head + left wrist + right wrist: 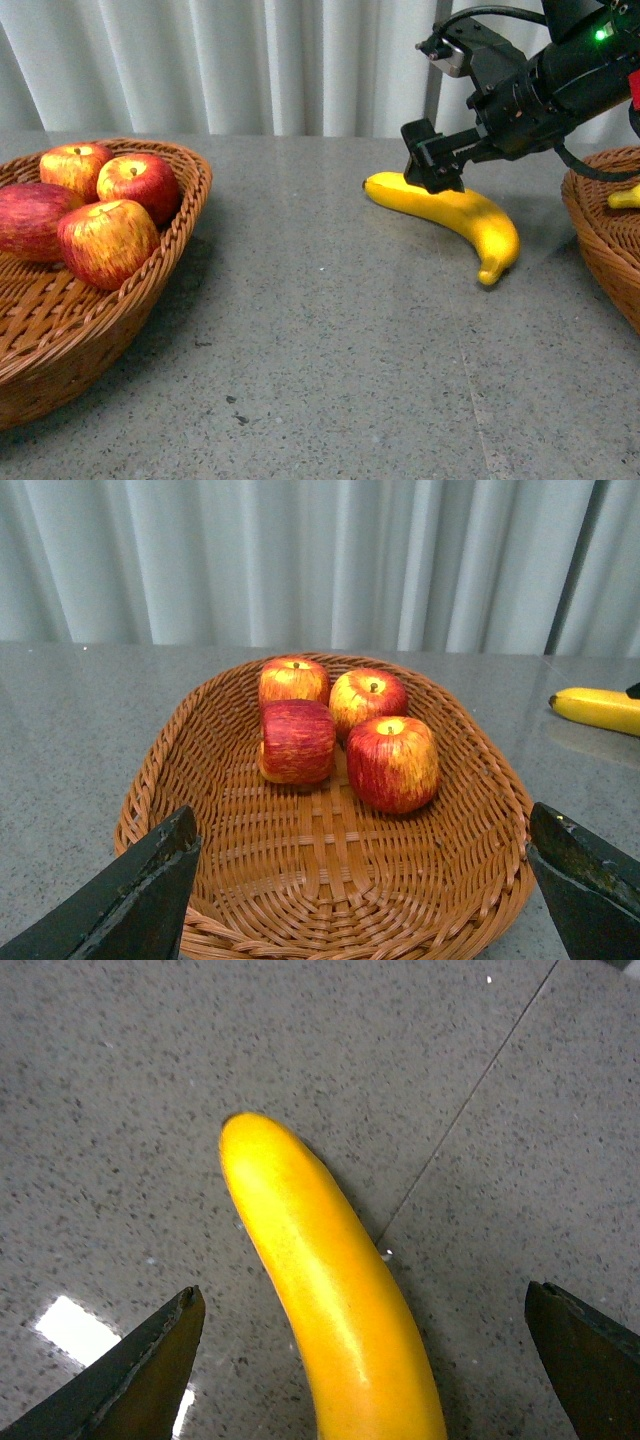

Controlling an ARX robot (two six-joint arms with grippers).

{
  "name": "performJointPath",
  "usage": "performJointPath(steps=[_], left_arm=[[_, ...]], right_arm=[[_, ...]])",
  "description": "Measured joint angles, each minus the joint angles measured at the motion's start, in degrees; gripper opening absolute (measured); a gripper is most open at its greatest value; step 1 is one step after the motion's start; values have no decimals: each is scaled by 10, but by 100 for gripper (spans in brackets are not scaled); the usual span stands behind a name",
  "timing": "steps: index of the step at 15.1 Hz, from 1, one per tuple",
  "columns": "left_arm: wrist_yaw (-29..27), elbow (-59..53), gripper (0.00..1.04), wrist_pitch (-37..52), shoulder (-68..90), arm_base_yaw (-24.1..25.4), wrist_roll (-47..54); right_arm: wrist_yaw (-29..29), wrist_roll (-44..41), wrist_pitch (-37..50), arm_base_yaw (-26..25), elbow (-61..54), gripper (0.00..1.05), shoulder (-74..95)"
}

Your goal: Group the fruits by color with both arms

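Above banana [330, 1290], right gripper [365, 1360] agape.

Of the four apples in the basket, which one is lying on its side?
The darkest red apple, at the left of the group in the wicker basket in the front view. It shows no stem on top; the other three stand upright with stems up.
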Motion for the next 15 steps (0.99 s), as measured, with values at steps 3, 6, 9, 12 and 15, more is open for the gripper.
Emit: performJointPath(steps=[3,6,9,12,15], left_arm=[[0,0,98,0,0,0,0],[0,0,98,0,0,0,0],[0,0,98,0,0,0,0],[0,0,98,0,0,0,0],[0,0,98,0,0,0,0]], right_arm=[[23,-19,-12,-2,0,98,16],[31,-22,-15,6,0,98,42],[25,-22,-14,13,0,65,44],[3,-12,2,13,0,39,44],[-56,50,87,4,-6,39,33]])
